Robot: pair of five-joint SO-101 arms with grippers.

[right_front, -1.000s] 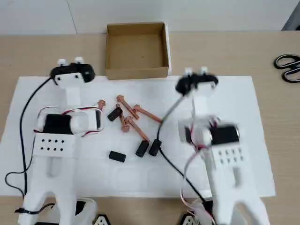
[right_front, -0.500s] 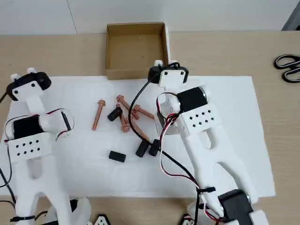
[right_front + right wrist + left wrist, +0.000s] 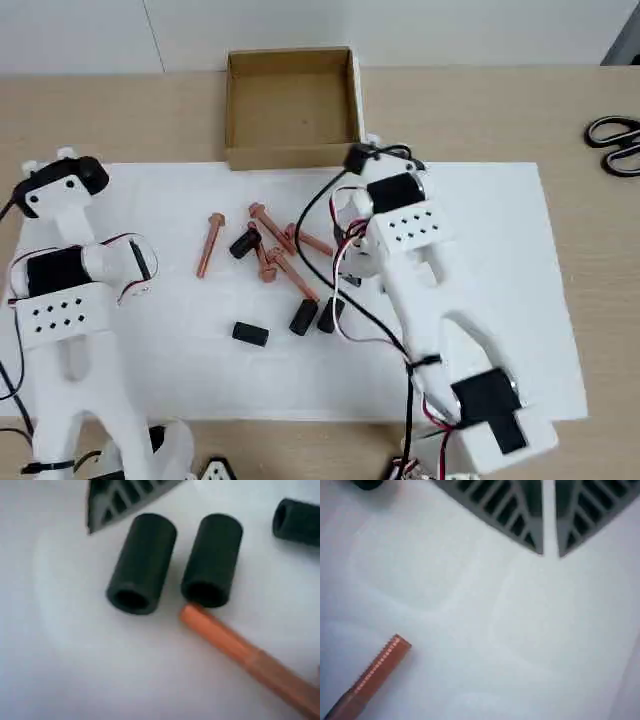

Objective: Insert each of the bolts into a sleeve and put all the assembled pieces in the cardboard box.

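Observation:
Several copper bolts point(image 3: 270, 228) lie in a loose cluster on the white sheet point(image 3: 480, 330), and one bolt point(image 3: 210, 243) lies apart to their left. Black sleeves lie among them: one point(image 3: 244, 243) in the cluster, one point(image 3: 250, 333) alone, and a pair point(image 3: 303, 317) side by side. My right gripper point(image 3: 348, 272) hangs just right of that pair. Its wrist view has two sleeves point(image 3: 142, 562) point(image 3: 212, 560) close up and a bolt tip point(image 3: 235, 647) touching one. My left gripper point(image 3: 550, 550) is shut over bare sheet, near a bolt's threaded end point(image 3: 380, 667). The cardboard box point(image 3: 290, 157) stands at the back.
Scissors point(image 3: 615, 145) lie on the wooden table at the far right. A third sleeve point(image 3: 297, 520) lies a little beyond the pair. Black cables from the right arm trail across the sheet near the sleeves.
The right arm swung left and stretched forward, bringing its gripper down beside the sleeve pair. The left arm drew away to the left of the bolts, then stayed put.

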